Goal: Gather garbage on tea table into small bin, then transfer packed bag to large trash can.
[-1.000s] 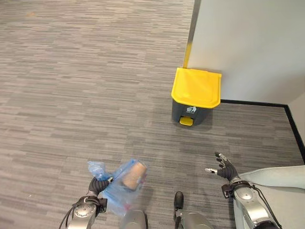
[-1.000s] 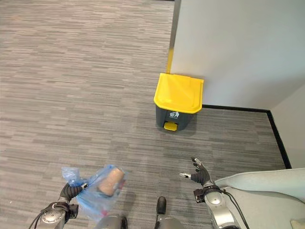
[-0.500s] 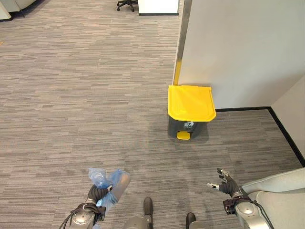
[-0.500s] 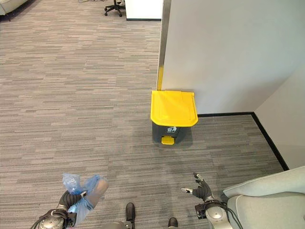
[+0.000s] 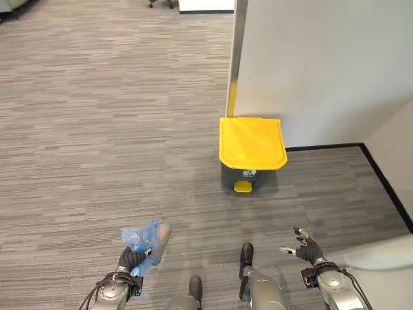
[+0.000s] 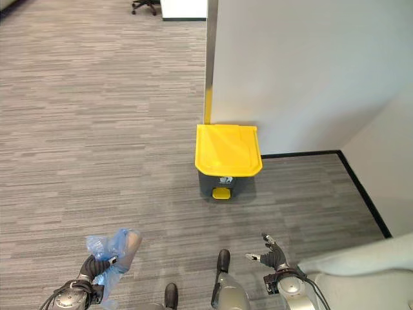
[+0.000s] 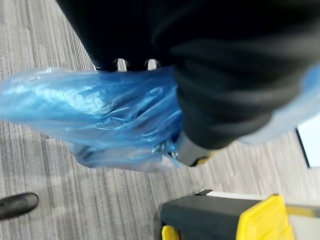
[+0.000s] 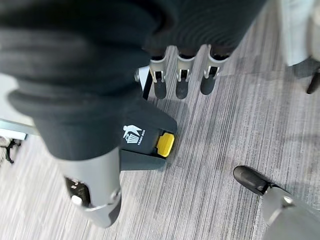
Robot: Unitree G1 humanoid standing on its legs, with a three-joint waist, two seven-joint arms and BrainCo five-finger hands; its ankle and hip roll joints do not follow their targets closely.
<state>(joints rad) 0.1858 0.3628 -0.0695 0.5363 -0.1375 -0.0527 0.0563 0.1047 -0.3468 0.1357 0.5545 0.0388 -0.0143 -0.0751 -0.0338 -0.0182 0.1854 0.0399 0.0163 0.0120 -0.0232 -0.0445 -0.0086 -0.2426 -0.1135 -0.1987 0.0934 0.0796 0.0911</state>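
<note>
I have the crumpled blue plastic bag (image 5: pixel 143 240) clenched in my left hand (image 5: pixel 129 259). My right hand (image 5: pixel 306 246) hangs with fingers spread, empty. Ahead, on grey striped carpet (image 5: pixel 97 129), the grey yellow-lidded trash can (image 5: pixel 250 152) stands against a white wall (image 5: pixel 322 64).

There was one yellow-lidded trash can (image 5: pixel 250 155) against the wall, one blue plastic bag (image 5: pixel 143 240) well short of it, and one office chair (image 6: pixel 142 6) far beyond it.
</note>
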